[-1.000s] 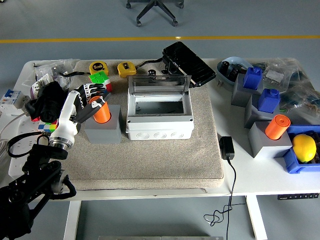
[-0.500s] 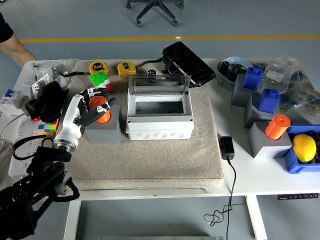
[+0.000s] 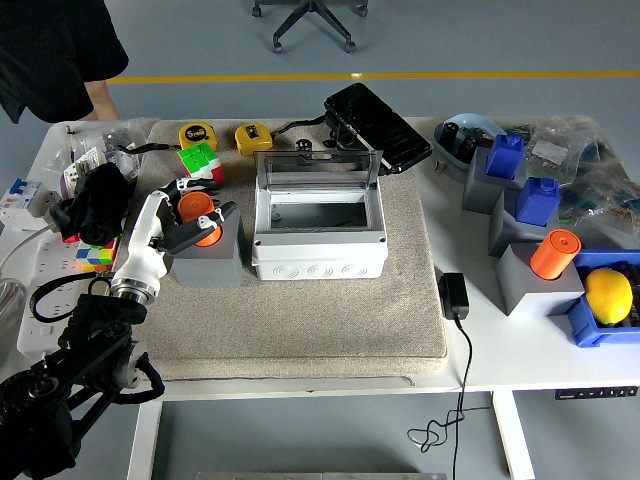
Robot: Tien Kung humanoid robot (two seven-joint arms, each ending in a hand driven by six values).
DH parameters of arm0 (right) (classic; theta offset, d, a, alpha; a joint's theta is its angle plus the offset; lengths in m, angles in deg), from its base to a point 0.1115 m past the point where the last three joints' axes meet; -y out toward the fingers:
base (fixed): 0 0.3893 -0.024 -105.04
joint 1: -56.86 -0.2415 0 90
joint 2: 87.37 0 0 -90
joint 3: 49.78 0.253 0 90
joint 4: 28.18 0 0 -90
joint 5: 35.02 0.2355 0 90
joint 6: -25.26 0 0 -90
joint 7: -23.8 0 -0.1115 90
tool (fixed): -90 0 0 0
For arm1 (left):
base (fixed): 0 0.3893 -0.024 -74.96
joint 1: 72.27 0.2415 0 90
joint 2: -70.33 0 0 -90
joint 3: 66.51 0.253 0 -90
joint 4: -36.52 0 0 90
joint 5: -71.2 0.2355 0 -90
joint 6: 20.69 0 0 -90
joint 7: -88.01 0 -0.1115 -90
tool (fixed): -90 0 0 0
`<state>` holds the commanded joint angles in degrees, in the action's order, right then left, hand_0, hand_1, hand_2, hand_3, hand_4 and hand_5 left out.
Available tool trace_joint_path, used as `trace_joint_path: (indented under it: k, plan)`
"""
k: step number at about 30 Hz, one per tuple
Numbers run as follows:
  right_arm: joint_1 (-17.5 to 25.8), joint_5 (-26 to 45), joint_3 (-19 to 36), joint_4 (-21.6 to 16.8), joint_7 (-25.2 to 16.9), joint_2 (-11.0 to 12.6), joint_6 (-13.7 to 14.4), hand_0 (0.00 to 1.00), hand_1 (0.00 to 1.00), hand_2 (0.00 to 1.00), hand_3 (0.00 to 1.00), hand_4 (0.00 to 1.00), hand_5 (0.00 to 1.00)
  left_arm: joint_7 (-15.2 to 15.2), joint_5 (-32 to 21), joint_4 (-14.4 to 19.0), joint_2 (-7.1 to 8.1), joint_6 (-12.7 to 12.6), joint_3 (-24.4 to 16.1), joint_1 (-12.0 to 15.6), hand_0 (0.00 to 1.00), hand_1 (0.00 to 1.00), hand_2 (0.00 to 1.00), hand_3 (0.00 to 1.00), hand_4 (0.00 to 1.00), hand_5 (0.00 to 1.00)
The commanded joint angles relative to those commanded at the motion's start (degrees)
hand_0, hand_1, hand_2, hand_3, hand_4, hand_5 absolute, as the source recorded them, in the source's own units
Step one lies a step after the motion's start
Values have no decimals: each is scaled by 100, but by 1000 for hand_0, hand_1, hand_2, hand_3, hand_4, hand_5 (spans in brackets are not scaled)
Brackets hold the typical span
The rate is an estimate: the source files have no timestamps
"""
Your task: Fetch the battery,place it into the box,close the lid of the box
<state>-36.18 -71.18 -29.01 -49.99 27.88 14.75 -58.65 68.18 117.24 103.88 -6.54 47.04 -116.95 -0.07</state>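
I have my left hand (image 3: pixel 192 222) curled around the orange cylindrical battery (image 3: pixel 202 217) in its grey block holder (image 3: pixel 207 260), so lifting it, dropping it into the open grey plastic box (image 3: pixel 318 232) and shutting the lid (image 3: pixel 318 165) all remain.

Beyond my white surface (image 3: pixel 520 345) lay a grey-blue floor (image 3: pixel 500 40), crossed at twelve o'clock by a yellow line (image 3: pixel 400 75). An office chair's black wheeled base (image 3: pixel 312 20) stood past it, under even light.

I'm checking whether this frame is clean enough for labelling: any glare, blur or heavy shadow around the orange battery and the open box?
Head view: lighting is even and soft, with no glare on the white box; the orange battery and the left hand around it look sharp; only soft, faint shadows on the grey mat.
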Motion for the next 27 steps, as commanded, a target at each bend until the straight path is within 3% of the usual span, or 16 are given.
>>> trace_joint_path:
  k: [6, 7, 11, 12, 18, 19, 24, 25, 27]
  plan:
    - [2, 2, 4, 3, -11, -7, 9, 596, 609, 583, 566, 935, 453, -38, -92, -77, -48, -26, 62, -61, 481, 497, 521, 531, 955, 13]
    - [2, 3, 3, 5, -13, -8, 10, 596, 607, 582, 565, 935, 453, -41, -110, -92, -56, -28, 69, -69, 405, 444, 441, 443, 916, 2]
    - [9, 7, -1, 7, -23, -11, 16, 596, 607, 582, 565, 935, 453, -63, -229, -183, -119, -40, 91, -113, 405, 444, 441, 443, 916, 2]
    - [11, 11, -9, 12, -26, -12, 20, 596, 607, 582, 565, 935, 452, -71, -260, -221, -144, -45, 101, -133, 338, 378, 347, 333, 852, 2]
    - [11, 17, -12, 8, -47, -19, 33, 596, 607, 582, 565, 935, 452, -89, -411, -377, -229, -36, 138, -204, 338, 378, 347, 333, 852, 2]
    - [10, 20, -13, 9, -51, -21, 34, 595, 606, 581, 565, 934, 451, -83, -424, -418, -242, -29, 166, -224, 286, 332, 300, 226, 725, 2]
    - [8, 21, -11, 12, -70, -22, 46, 595, 606, 581, 565, 934, 451, -97, -514, -537, -287, 17, 223, -263, 286, 332, 300, 226, 725, 2]
    - [7, 16, -4, 11, -77, -21, 51, 595, 606, 578, 565, 932, 450, -98, -515, -544, -295, 25, 226, -265, 263, 296, 262, 206, 662, 2]
    - [9, 16, 0, 9, -92, -20, 58, 595, 606, 578, 565, 932, 450, -101, -509, -542, -298, 24, 242, -268, 263, 296, 262, 206, 662, 2]
